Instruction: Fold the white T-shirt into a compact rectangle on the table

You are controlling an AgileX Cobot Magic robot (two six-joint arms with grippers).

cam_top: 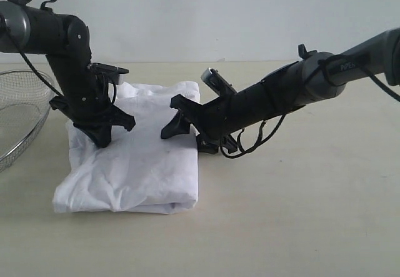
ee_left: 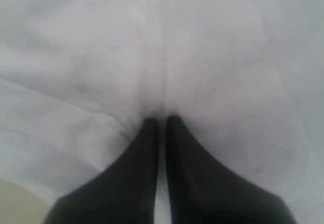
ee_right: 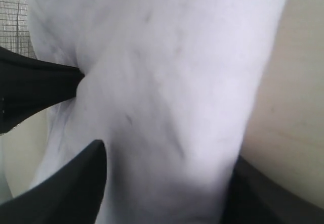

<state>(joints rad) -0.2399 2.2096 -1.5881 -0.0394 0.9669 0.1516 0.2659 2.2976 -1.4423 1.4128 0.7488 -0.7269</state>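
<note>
Nearest in the exterior view is bare desk (cam_top: 300, 227), then the shirt (cam_top: 134, 177) lying on it as a thick, roughly rectangular bundle. Its rounded fold is on the right fingers' side and its near corners are a bit ragged. No lettering shows, only plain white.

Further in, the left fingers (cam_top: 103, 138) are pressed shut and planted tip-down on the cloth. The wrist view has a crease running away from their tips, but whether a pinch of fabric sits between them cannot be told.

Just across from them, the right fingers (cam_top: 177, 125) stand spread wide. One is over the top of the bundle and the other is off its folded edge by the desk, with cloth between them but nothing clamped. Beyond both sets of fingers the shirt's far end rumples up. Outboard of the left fingers sits a wire basket (cam_top: 19, 120), apart from the shirt.

The read is that folding is nearly through and this is the tidy-up, one arm pinning while the other lines up on the edge. The next move likely calls for the right fingers to close on or nudge that edge to square the rectangle. The left would need to press firmly so the layers do not slide.
</note>
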